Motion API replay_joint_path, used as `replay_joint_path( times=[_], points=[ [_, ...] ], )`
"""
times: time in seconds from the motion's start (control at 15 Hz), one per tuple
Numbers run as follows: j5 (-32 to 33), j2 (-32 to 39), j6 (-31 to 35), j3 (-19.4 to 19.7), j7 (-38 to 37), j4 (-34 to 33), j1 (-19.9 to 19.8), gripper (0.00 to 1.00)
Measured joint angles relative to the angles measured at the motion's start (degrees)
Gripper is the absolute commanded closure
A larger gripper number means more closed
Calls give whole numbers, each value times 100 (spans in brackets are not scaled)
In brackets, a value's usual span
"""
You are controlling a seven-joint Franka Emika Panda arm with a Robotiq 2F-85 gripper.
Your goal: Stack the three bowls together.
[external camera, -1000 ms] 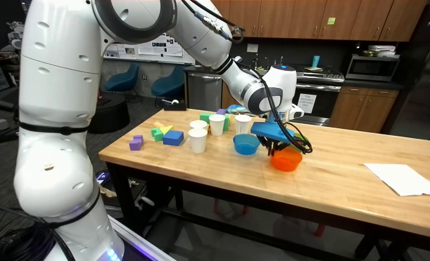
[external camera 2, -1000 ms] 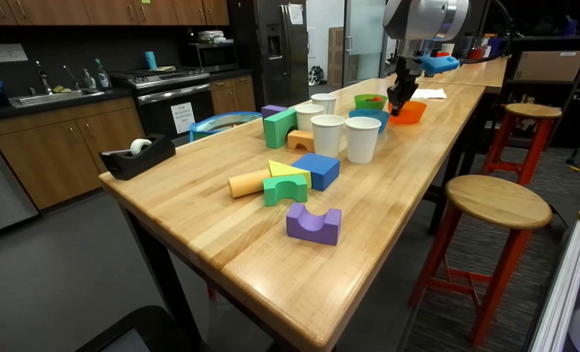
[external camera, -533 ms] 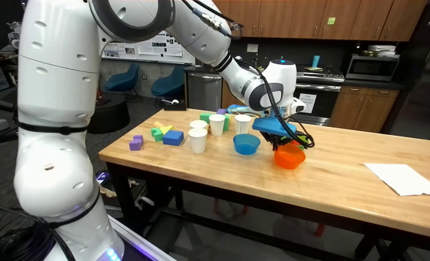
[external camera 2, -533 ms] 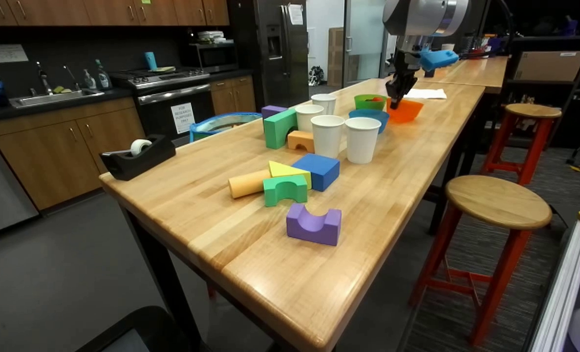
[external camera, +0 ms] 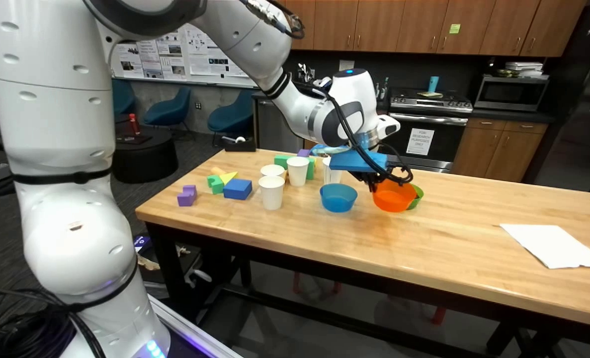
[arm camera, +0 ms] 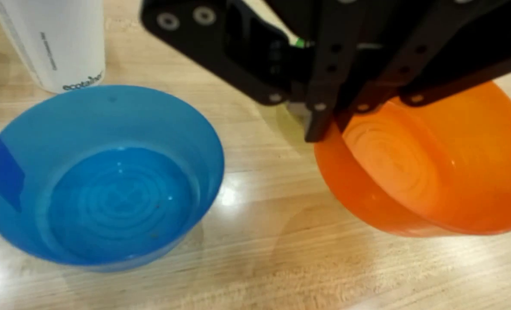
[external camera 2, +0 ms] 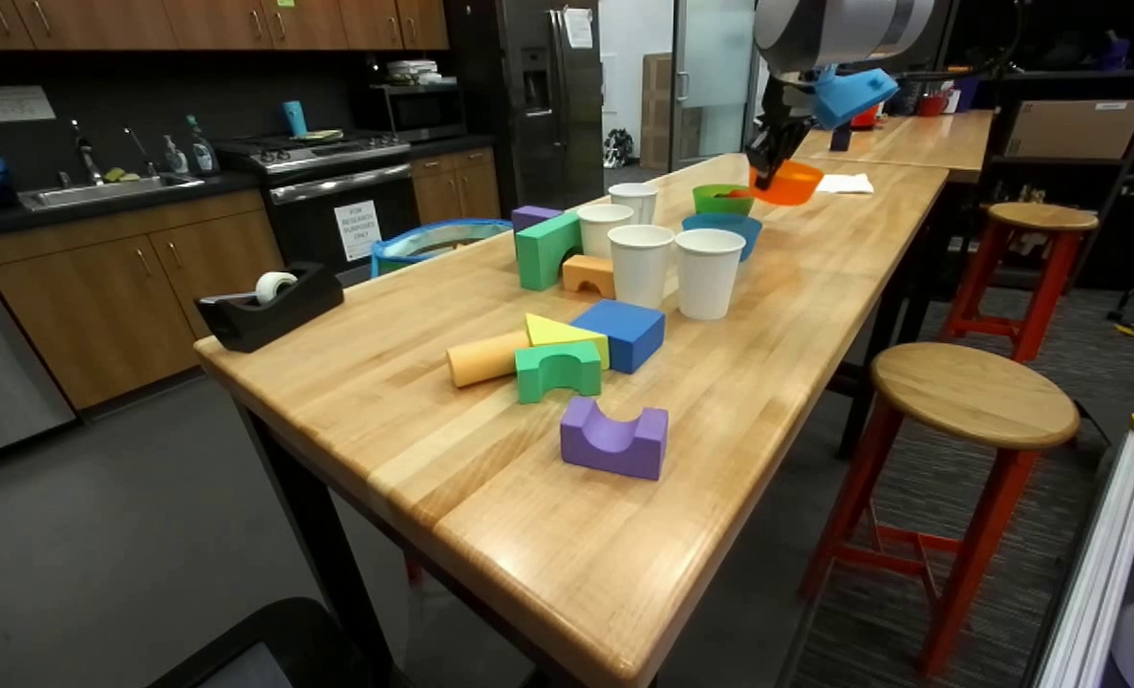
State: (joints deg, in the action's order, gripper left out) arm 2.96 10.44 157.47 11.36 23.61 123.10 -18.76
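My gripper (arm camera: 333, 128) is shut on the near rim of the orange bowl (arm camera: 414, 181), one finger inside and one outside. The orange bowl also shows in both exterior views (external camera: 394, 198) (external camera 2: 796, 183); it is tilted and held above the table. The blue bowl (arm camera: 122, 202) stands upright on the table beside it, and shows in an exterior view (external camera: 338, 199). The green bowl (external camera 2: 708, 201) stands on the table behind, with something red inside; it is partly hidden by the orange bowl in an exterior view (external camera: 417, 197). Only a speck of green shows in the wrist view.
White cups (external camera: 272, 193) stand left of the blue bowl, one close behind it (arm camera: 61, 43). Coloured blocks (external camera 2: 619, 334) lie toward the table's end, with a black tape dispenser (external camera 2: 270, 306). A white sheet (external camera: 555, 246) lies on the right of the table (external camera: 449, 258).
The orange bowl has been lifted off the table with my gripper and tilted. It has moved mainly upward. The blue and green bowls have not moved.
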Motion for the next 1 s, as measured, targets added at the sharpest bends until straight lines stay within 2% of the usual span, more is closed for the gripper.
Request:
replay_joint_path(
  times=[0.27, 0.47, 0.6, 0.73, 1.0],
  points=[
    [1720, -747, 739, 189, -1087, 929, 397, 99],
    [3164, -1329, 836, 164, -1870, 1398, 477, 99],
    [3776, -1694, 828, 72, -2094, 1624, 477, 99],
    [3951, -2003, 814, -41, -2030, 1826, 505, 99],
    [3803, -2305, 611, -173, -1369, 2087, 712, 99]
  ],
)
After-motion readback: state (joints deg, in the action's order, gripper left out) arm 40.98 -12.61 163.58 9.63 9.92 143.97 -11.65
